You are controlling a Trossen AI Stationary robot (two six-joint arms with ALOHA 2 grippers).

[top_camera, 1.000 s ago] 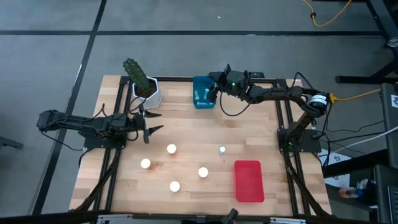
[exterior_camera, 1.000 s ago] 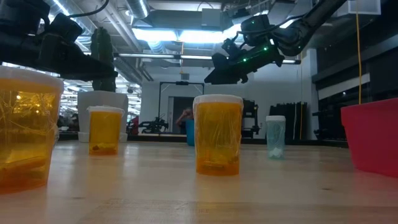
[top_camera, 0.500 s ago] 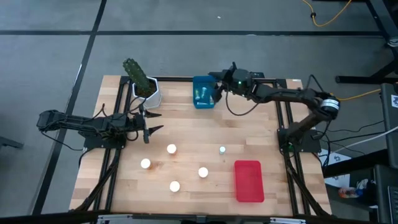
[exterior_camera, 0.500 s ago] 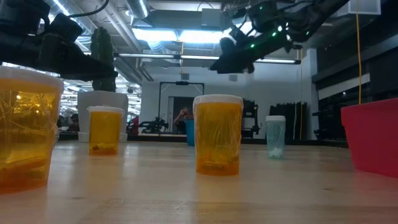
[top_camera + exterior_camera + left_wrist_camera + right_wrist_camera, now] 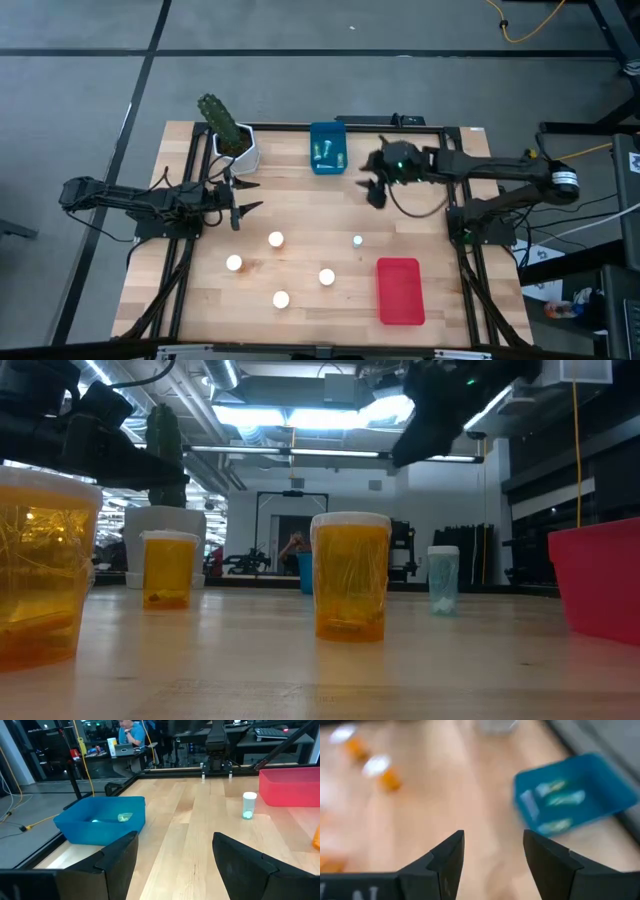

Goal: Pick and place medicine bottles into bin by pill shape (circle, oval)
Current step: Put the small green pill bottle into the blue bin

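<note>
Several orange white-capped bottles [image 5: 276, 240] stand upright on the wooden table, seen close in the low view [image 5: 350, 575]. One small pale greenish bottle [image 5: 357, 241] stands to their right, also in the left wrist view [image 5: 248, 805]. Others lie in the blue bin [image 5: 327, 148]. My right gripper [image 5: 376, 194] is open and empty, in the air between the blue bin and the greenish bottle; the right wrist view [image 5: 492, 855] shows its parted fingers. My left gripper [image 5: 243, 204] is open and empty at the table's left, near the cactus pot.
A red bin [image 5: 400, 291] stands near the front right. A white pot with a green cactus [image 5: 232, 140] stands at the far left. The bare wood between the blue bin and the bottles is free.
My right gripper has drawn back from over the blue bin toward the table's near edge and right, and now hangs over open wood, closer to the greenish bottle. It stays open and empty.
</note>
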